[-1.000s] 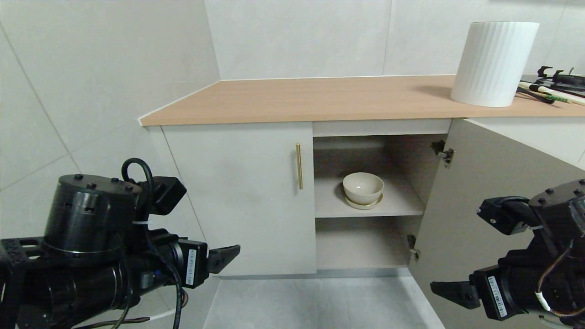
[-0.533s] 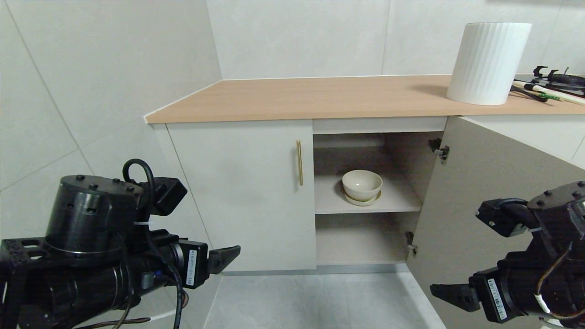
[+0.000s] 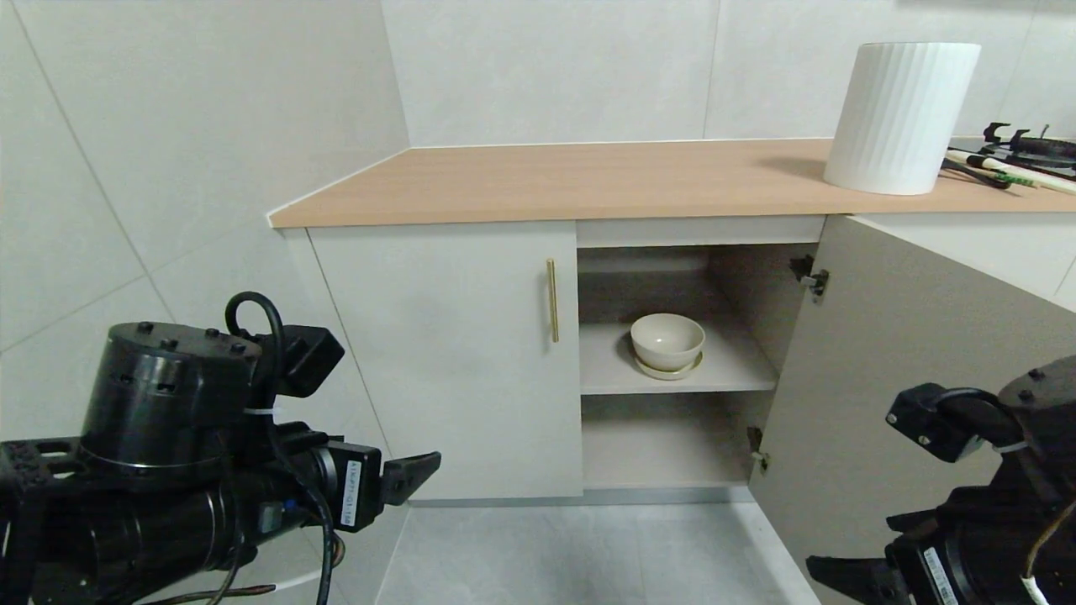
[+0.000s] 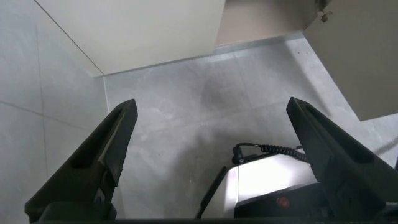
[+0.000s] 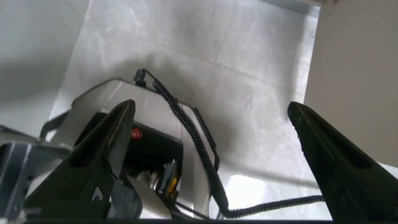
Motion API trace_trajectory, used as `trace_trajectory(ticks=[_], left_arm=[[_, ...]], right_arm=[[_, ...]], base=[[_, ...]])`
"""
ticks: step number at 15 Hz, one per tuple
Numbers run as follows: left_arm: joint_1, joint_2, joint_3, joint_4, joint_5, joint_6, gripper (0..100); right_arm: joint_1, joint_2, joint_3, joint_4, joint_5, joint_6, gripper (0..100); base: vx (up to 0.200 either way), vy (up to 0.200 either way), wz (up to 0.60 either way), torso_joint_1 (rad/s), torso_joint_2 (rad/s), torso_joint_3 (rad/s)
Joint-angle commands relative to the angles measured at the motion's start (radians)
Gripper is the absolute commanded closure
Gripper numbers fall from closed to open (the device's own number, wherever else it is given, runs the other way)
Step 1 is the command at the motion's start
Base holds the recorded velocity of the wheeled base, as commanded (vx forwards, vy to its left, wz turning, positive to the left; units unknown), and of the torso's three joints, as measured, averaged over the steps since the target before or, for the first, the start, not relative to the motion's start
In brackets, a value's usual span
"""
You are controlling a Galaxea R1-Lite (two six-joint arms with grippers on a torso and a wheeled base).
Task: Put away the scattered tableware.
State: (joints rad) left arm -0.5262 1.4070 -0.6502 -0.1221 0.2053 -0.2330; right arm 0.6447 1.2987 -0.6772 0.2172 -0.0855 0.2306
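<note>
A cream bowl (image 3: 667, 339) sits on a small plate (image 3: 668, 370) on the middle shelf of the cabinet, whose right door (image 3: 883, 361) stands open. The left door (image 3: 454, 353), with a gold handle (image 3: 551, 300), is closed. My left gripper (image 3: 412, 470) hangs low at the left, well short of the cabinet; its fingers (image 4: 115, 146) are spread apart over the floor with nothing between them, so it is open. My right gripper (image 3: 849, 578) is low at the right, in front of the open door, also open (image 5: 211, 124) and holding nothing.
A white ribbed cylinder (image 3: 899, 118) stands on the wooden countertop (image 3: 546, 181), with chopsticks and dark utensils (image 3: 1009, 161) beside it at the far right. A tiled wall closes the left side. Grey floor tiles (image 3: 588, 555) lie before the cabinet.
The right arm has moved slightly. The camera shifted a little at first. The left arm, bowl and plate have stayed put.
</note>
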Motion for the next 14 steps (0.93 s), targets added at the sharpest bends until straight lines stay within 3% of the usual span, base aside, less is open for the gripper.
trace_trajectory(ticks=[1, 8, 10, 14], left_arm=[[0.000, 0.001, 0.003, -0.001, 0.008, 0.004, 0], [0.000, 0.001, 0.001, -0.001, 0.006, 0.003, 0], [0.000, 0.001, 0.001, -0.001, 0.006, 0.003, 0], [0.000, 0.003, 0.001, -0.001, 0.006, 0.003, 0]], right_arm=[[0.016, -0.056, 0.001, 0.050, 0.013, -0.034, 0], [0.027, -0.257, -0.005, 0.360, 0.021, -0.306, 0], [0.020, -0.299, -0.013, 0.393, 0.009, -0.327, 0], [-0.039, -0.404, -0.079, 0.402, -0.019, -0.332, 0]], base=[[0.000, -0.200, 0.00, 0.002, 0.00, 0.002], [0.000, -0.200, 0.00, 0.003, 0.00, 0.005], [0.000, -0.200, 0.00, 0.002, 0.00, 0.000], [0.000, 0.000, 0.00, 0.000, 0.00, 0.000]])
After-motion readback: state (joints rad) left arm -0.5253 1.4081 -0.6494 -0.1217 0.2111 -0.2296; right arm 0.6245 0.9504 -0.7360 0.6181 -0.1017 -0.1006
